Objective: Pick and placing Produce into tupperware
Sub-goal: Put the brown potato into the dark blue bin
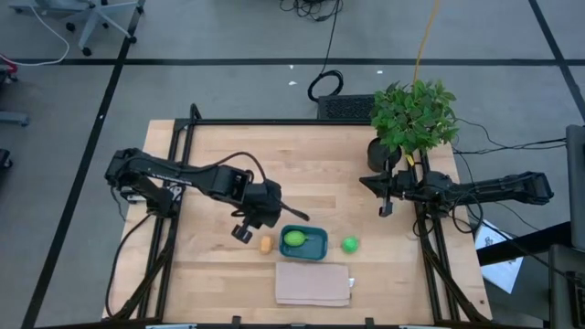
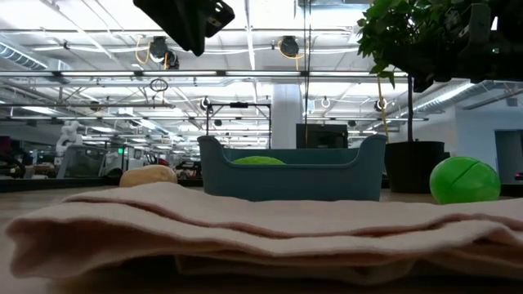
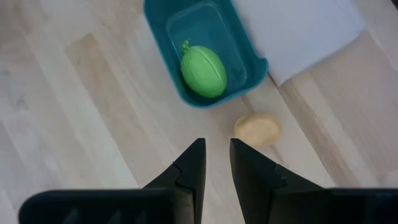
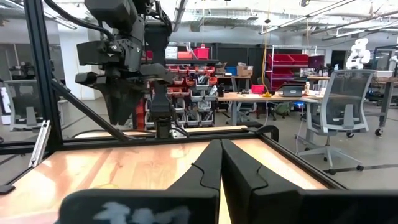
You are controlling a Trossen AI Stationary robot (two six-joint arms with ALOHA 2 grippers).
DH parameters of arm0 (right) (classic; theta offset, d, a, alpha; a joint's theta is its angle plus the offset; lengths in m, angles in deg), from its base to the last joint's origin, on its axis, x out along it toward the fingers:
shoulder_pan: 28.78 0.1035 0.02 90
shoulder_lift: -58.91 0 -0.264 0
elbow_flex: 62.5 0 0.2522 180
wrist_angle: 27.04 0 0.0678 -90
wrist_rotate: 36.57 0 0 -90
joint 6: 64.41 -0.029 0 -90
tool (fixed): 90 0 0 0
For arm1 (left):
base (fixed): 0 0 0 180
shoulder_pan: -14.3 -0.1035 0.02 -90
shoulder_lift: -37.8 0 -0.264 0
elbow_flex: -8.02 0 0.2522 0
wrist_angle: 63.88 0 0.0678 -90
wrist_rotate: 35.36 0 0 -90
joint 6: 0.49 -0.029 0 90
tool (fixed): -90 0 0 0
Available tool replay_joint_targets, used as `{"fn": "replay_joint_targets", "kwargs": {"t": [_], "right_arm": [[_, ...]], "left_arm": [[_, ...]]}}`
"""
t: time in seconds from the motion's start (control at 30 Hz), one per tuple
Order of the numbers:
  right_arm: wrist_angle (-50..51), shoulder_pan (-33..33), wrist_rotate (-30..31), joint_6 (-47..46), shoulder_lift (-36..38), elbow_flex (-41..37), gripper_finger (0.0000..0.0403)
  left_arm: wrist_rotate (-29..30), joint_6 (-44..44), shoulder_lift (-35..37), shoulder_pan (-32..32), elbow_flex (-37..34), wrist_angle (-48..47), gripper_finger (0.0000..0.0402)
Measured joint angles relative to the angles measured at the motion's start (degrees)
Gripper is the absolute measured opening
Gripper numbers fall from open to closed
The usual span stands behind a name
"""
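The right end effector (image 4: 221, 163) fills the bottom centre of the frame, its two dark fingers (image 4: 205, 171) pressed together with no gap. Beyond them stretches the pale wood bench (image 4: 124, 168), edged by a black metal frame (image 4: 37, 74). At upper left the left arm (image 4: 127, 56) hangs over the bench. At right, an office chair (image 4: 339, 121) stands on the floor, with red bins (image 4: 286, 62) behind it.

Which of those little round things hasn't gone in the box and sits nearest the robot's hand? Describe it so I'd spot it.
Find the teal tupperware near the table's front edge, just behind the tan cloth. On the bare wood beside it, towards the left hand, lies the small yellow-orange piece. It is the only pale, non-green one; the lime-green piece is inside, the bright green ball on the other side.
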Motion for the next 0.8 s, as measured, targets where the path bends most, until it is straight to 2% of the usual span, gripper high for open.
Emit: {"fn": "replay_joint_targets", "kwargs": {"t": [0.2, 0.4, 0.57, 0.7, 0.8], "right_arm": [[0.0, 0.0, 0.0, -0.03, 0.0, -0.02, 0.0], [0.0, 0.0, 0.0, -0.05, 0.0, -0.01, 0.0], [0.0, 0.0, 0.0, -0.05, 0.0, -0.01, 0.0], [0.0, 0.0, 0.0, -0.06, 0.0, -0.02, 0.0], [0.08, 0.0, 0.0, -0.07, 0.0, 0.0, 0.0]], "left_arm": [[-0.17, -0.12, 0.0, 0.55, 0.0, 0.0, 0.0091], [-0.18, -1.8, 0.0, 1.45, 0.0, 0.21, 0.017], [2.85, -4.83, 0.02, 2.87, -0.52, 1.7, 0.024], [5.46, -9.59, 0.04, 4.73, -3.05, 4.46, 0.0277], [7.58, -8.99, 0.04, 5.59, -4.29, 4.73, 0.0292]]}}
